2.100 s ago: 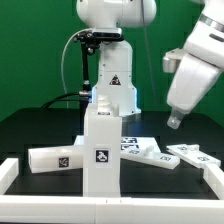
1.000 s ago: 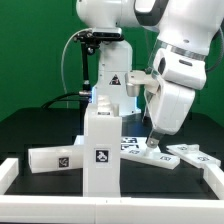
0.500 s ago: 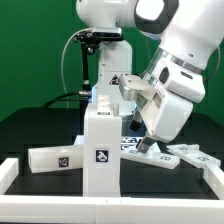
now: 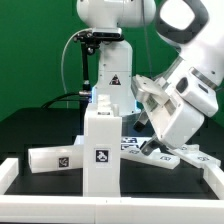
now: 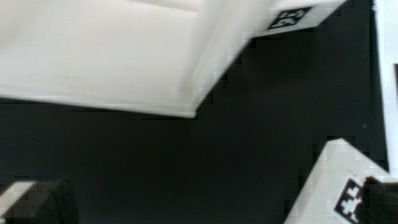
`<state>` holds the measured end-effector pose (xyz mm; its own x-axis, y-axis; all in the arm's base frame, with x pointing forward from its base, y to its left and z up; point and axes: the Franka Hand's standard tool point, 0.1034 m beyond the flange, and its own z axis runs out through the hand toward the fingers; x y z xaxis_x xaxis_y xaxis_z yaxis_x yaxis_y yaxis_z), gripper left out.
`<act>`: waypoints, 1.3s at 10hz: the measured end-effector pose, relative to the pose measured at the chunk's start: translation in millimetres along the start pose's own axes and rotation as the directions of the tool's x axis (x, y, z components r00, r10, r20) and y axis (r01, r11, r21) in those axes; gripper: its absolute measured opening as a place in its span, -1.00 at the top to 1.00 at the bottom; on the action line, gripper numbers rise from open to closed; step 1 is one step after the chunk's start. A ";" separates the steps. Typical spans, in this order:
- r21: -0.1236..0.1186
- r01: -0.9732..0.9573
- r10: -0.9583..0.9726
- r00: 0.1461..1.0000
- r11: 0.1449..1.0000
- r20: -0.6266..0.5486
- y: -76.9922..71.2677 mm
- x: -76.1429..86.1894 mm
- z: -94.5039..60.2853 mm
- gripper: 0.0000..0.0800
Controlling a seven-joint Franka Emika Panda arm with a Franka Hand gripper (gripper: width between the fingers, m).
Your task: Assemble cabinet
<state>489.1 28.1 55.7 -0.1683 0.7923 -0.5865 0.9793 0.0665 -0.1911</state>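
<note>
The upright white cabinet body (image 4: 100, 145), with a tag on its front, stands in the middle of the black table. A white part with a tag (image 4: 58, 158) lies to the exterior view's left of it. Flat white tagged panels (image 4: 190, 156) lie to the exterior view's right. My gripper (image 4: 149, 146) hangs low over the table just right of the cabinet body, by the nearest flat panel. In the wrist view two dark fingers show at the bottom corners with nothing between the jaws, a large white panel (image 5: 125, 50) and a tagged white part (image 5: 356, 185) beyond.
The marker board (image 4: 132, 143) lies flat behind and right of the cabinet body. A white rim (image 4: 20, 170) borders the table's front and sides. The robot base (image 4: 112, 85) stands behind the cabinet body.
The arm has come down from the upper right and brought the gripper low beside the cabinet body. In the last half second the wrist shifted right while the gripper came lower.
</note>
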 end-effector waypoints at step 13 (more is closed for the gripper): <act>0.061 0.050 -0.057 0.992 0.997 0.113 -7.0 -65.0 33.9 -0.99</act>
<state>489.4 -44.4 68.4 -0.2350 0.7139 -0.6596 0.9610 0.0691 -0.2677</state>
